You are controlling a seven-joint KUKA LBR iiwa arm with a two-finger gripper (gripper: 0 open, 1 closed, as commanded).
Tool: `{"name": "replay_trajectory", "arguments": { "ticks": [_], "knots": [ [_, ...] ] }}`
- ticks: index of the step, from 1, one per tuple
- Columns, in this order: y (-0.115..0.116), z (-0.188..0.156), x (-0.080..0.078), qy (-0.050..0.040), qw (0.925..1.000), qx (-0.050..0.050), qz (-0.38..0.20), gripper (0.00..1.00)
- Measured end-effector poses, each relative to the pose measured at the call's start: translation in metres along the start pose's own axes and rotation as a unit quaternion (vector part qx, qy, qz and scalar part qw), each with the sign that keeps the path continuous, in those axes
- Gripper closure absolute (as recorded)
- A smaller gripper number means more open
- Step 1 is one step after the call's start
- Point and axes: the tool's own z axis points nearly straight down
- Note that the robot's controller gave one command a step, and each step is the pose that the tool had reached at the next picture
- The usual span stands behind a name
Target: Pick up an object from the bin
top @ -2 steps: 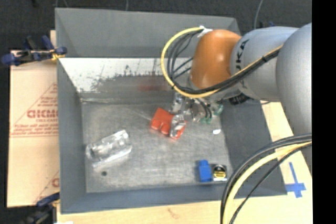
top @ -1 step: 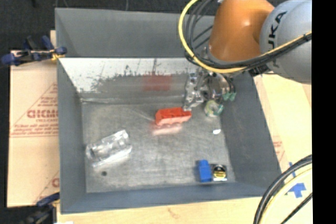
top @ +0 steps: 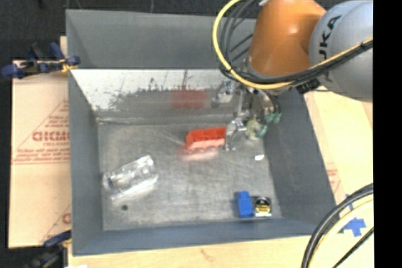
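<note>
A red rectangular block [top: 205,138] lies near the middle of the bin, a little toward the back, with a pale red reflection on the floor just in front of it. My gripper [top: 232,132] hangs down from under the orange cover at the block's right end, right against it. Whether the block is clamped cannot be made out from here. A small white scrap [top: 259,157] lies on the floor just to the right of the gripper.
A clear crumpled plastic cup [top: 130,176] lies on its side at the front left. A small blue block [top: 244,204] with a black-and-yellow piece [top: 262,206] beside it sits at the front right corner. The arm and its cables overhang the bin's back right.
</note>
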Motion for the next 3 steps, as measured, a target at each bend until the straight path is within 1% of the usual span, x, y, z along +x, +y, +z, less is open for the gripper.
{"name": "replay_trajectory", "arguments": {
  "ticks": [1,2,3],
  "knots": [
    [-0.027,0.129,-0.004,-0.0005,0.9791,0.000,-0.203,0.00],
    [-0.026,0.124,-0.007,-0.0049,0.9794,0.001,-0.202,1.00],
    [-0.018,-0.013,-0.017,-0.0043,0.9791,0.002,-0.203,1.00]
  ]
}}
